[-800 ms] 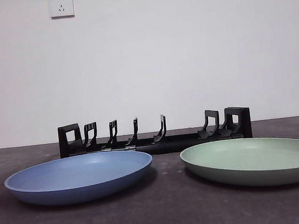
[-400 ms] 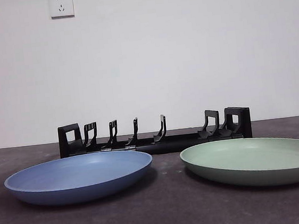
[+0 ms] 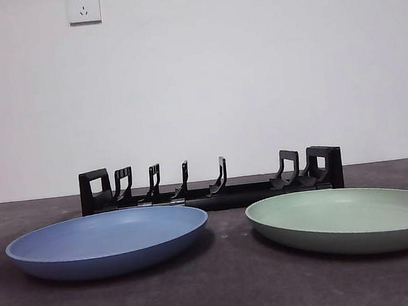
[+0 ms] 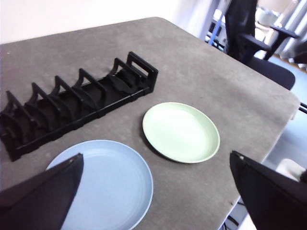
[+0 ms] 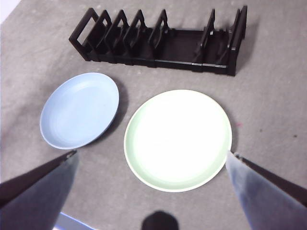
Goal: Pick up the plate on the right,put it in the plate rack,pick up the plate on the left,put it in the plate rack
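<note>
Waiting state: nothing is gripped; both plates lie flat on the bench and no slot of the rack holds anything, so I judge the task has not begun.
Blue plate [image 3: 108, 241]: lies on the left half of the bench, nearer the front edge than the rack, rim up and bare; being flat, it offers only its thin rim to a grasp. By the task it goes second.
Plate rack [image 3: 211, 184]: stands behind both plates, toward the back edge, its long side running across so that the upright prongs face the plates; the gap between prongs is wider near its right end.
Green plate [image 3: 348, 218]: lies on the right half of the bench, just beside the blue one without touching it, and is the first to be lifted.
Left gripper [image 4: 158, 191]: hangs high above the bench's left side with its jaws spread wide, both plates and the rack showing between them; I take this as a waiting pose.
Right gripper [image 5: 151, 189]: hangs high and off to the side of the green plate, tilted toward it, jaws wide apart, which suits a descent onto that plate's rim.
Change from the earlier frames: none that I can see; plates and rack sit exactly where they did.
</note>
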{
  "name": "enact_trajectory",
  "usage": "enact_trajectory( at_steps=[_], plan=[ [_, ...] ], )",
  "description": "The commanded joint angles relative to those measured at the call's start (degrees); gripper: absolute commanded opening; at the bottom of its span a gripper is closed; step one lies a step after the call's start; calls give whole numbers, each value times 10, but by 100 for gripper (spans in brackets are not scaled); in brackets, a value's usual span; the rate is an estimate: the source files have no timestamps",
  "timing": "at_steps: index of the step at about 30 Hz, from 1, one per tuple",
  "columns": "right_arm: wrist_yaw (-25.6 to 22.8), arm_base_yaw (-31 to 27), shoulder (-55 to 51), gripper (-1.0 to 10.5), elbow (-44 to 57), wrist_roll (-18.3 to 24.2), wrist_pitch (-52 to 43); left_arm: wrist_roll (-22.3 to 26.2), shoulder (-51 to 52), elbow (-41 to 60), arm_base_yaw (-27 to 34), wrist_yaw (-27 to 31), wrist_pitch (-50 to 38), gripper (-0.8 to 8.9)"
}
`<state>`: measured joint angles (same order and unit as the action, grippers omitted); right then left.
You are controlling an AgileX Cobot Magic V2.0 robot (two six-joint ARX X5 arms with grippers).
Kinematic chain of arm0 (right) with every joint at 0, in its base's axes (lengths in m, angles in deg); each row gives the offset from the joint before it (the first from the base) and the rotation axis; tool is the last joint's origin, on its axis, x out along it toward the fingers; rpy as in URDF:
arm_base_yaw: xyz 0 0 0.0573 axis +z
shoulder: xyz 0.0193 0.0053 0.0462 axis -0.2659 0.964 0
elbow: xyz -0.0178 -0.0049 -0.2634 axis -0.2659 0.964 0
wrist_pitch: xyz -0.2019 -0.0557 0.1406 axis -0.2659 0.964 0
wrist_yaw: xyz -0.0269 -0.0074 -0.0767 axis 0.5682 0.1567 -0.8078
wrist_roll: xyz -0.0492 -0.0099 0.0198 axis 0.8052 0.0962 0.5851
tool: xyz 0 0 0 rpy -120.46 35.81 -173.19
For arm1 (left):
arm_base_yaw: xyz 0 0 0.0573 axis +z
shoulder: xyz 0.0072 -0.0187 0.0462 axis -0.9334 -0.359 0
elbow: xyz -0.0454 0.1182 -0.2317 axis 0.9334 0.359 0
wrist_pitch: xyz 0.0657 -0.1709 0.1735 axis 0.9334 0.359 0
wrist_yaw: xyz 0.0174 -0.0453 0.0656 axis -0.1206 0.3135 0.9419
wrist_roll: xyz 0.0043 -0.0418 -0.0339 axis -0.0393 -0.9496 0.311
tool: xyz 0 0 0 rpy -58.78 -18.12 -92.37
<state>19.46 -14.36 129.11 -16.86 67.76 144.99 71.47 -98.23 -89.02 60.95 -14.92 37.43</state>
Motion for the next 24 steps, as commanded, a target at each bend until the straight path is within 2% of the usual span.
enact_trajectory(
  at_steps=[1,5,11,16,24],
  plan=[
    [1,1,23,711,-3,-6,-5,52,-9,-6,-16,-3,-5,664],
    [-14,1,112,710,-3,-12,-27,120,-54,-43,-58,-1,-4,664],
    [-57,1,314,689,-3,-15,-61,181,-143,-126,-145,61,14,664],
    [-66,1,428,689,-3,-15,-88,201,-183,-145,-202,119,23,664],
    [-95,17,508,688,-3,-15,-118,208,-211,-145,-237,147,23,664]
  ],
)
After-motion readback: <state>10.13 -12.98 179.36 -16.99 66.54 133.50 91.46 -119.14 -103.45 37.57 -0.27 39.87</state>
